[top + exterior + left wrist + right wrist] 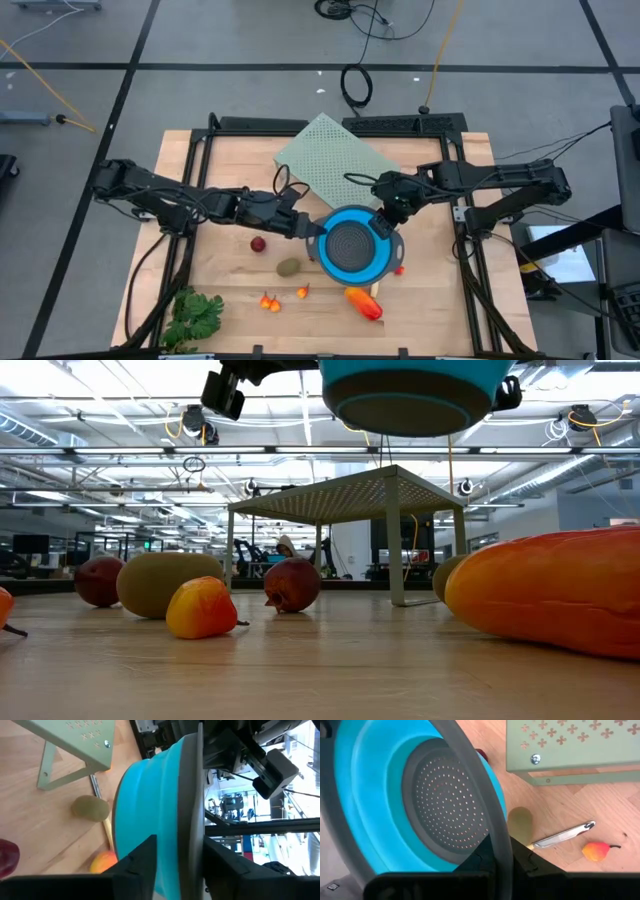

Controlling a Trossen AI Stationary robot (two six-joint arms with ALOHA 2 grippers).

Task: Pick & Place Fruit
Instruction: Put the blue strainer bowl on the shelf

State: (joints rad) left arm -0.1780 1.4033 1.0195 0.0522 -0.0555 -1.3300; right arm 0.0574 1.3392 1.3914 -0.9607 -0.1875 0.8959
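Colander (352, 246): blue, grey perforated base, lifted clear of the bench (230, 300); in the low view its underside (415, 395) hangs above the fruit.
Left claw (312, 229): mine, closing on the colander's grey rim at its left edge; the wrist view shows the rim (192, 810) running between my two fingers (137, 857).
Right claw (383, 222): mine, closed on the rim at the upper right edge; the rim (485, 810) passes down into my fingers (485, 857).
Red ball (258, 243): on the bench, left of the colander, apart from it.
Olive oval (288, 267): on the bench, just below the red ball, near the colander's lower left.
Long orange piece (364, 303): on the bench, just below the colander.
Small orange bits (270, 301): a pair near the front edge, with a third (303, 291) just to their right.
Green rack (333, 160): perforated, standing on the bench behind the colander.
Leafy bunch (195, 315): front left corner of the bench.
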